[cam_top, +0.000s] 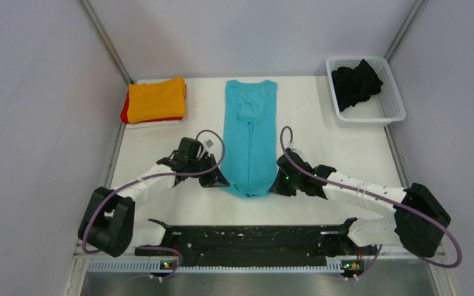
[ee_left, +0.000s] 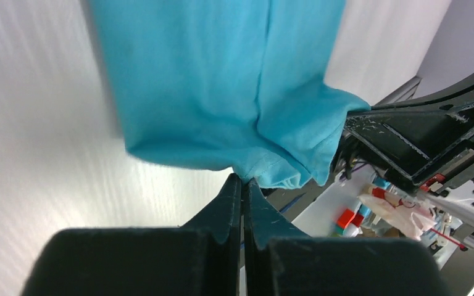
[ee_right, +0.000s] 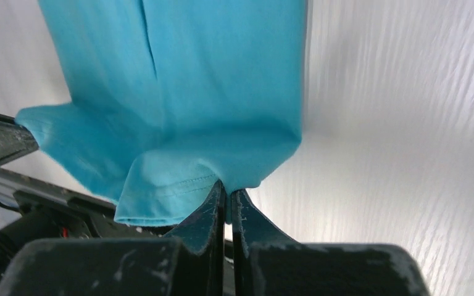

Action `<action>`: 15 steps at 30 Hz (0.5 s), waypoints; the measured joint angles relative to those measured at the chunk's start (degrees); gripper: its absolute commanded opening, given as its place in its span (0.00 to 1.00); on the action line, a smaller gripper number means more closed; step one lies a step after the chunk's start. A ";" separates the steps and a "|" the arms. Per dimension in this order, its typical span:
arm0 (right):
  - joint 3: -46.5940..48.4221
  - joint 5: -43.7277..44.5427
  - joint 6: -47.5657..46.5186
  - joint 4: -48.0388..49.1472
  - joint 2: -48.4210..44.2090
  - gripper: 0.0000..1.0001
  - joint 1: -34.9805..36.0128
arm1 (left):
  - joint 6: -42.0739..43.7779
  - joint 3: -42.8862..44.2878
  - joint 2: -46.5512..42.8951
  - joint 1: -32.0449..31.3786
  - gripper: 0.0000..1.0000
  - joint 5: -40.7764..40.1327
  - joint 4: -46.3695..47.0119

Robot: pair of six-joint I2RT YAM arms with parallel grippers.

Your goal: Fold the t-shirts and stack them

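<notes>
Turquoise t-shirt first: it is lying in a long strip in the middle of the table, and we are pinching its near corners, left gripper and right gripper both clamped on cloth. We are thinking both should be lifting evenly toward the collar. We are counting four shirts: this one, one orange t-shirt on one red t-shirt, one black t-shirt in one white mesh basket.

The table is being overlooked from above and behind; the near hem of the turquoise shirt is being framed closely, seemingly from low down, by both wrist cameras.
</notes>
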 measured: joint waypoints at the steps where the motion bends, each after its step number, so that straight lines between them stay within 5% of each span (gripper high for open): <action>1: 1.20 -0.09 -1.62 -0.17 0.37 0.00 -1.70 | -0.11 1.66 1.38 0.00 0.00 -0.20 0.37; 15: 20.76 -4.48 -21.68 3.37 17.03 0.00 -21.03 | -0.33 25.00 20.39 3.13 0.00 -7.80 3.89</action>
